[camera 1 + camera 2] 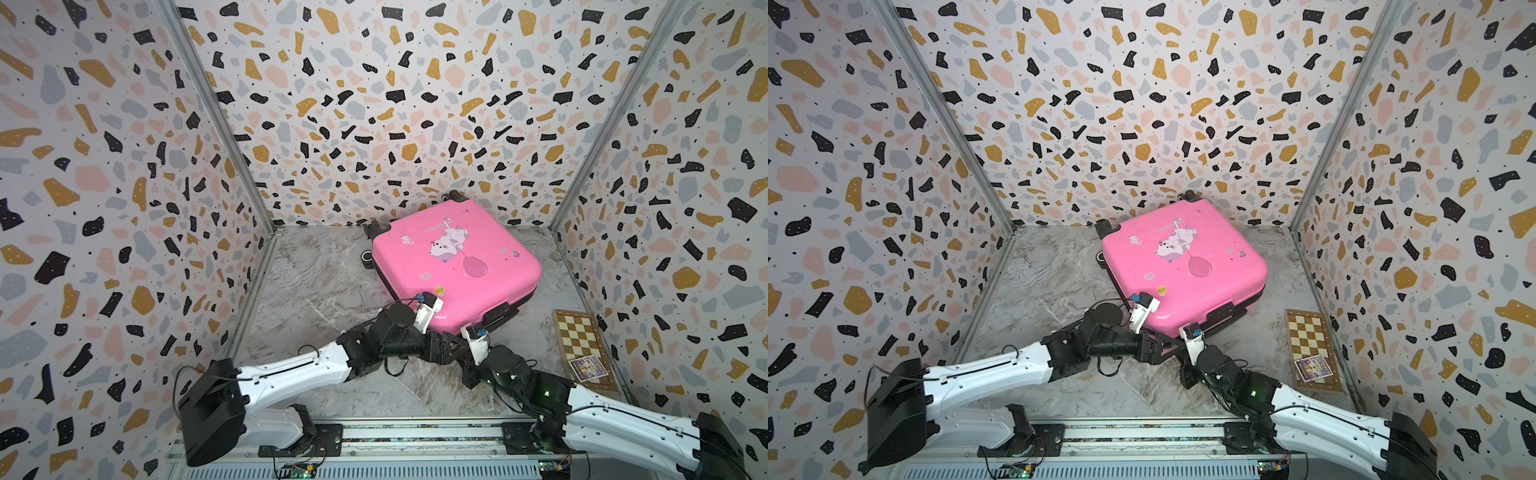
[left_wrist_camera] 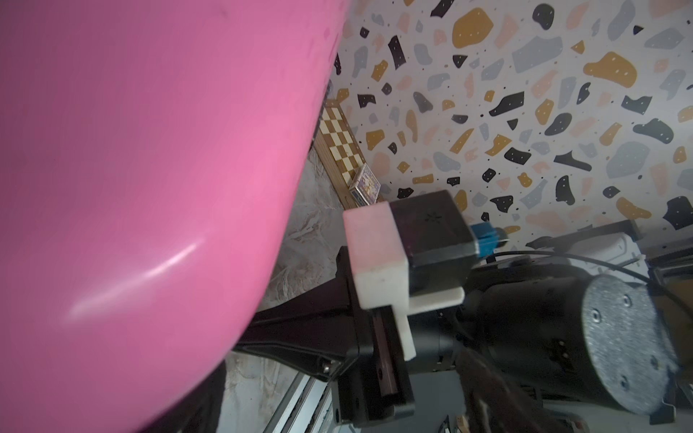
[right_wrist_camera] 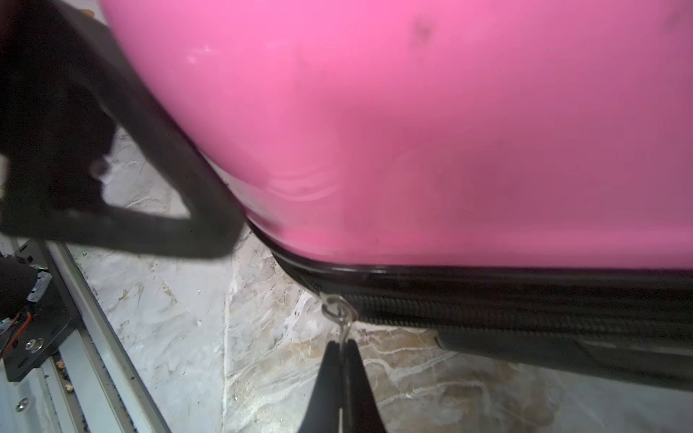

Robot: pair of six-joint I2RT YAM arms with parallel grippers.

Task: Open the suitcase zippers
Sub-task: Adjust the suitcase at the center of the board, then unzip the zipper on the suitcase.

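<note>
Rail (image 1: 415, 436), front edge: both arm bases are mounted here. Right gripper (image 3: 343, 358): tips together, clamped on the pull (image 3: 343, 331) of the zipper (image 3: 506, 305) at the near corner of the suitcase (image 1: 453, 253). Left gripper (image 1: 451, 345): jaws spread wide and holding nothing, with one finger against or just beside the pink shell at that same corner; contact cannot be told. Suitcase: lies flat with the cat print up, right of centre toward the back of the surface (image 1: 316, 291), wheels on its far side. Progress, as a judgement: early. The pull is gripped, but the band beyond it looks meshed, and in both top views the halves sit together with no gap. How much lies undone behind the slider is hidden. Left to do: run the slider round the seam and deal with any second pull, none being in sight. Surface: grey marbled, also carrying a chessboard (image 1: 575, 336) by the right wall, with a small printed box (image 1: 586, 368) on its near end. Room: three terrazzo-patterned walls (image 1: 374, 104) with metal corner posts.
</note>
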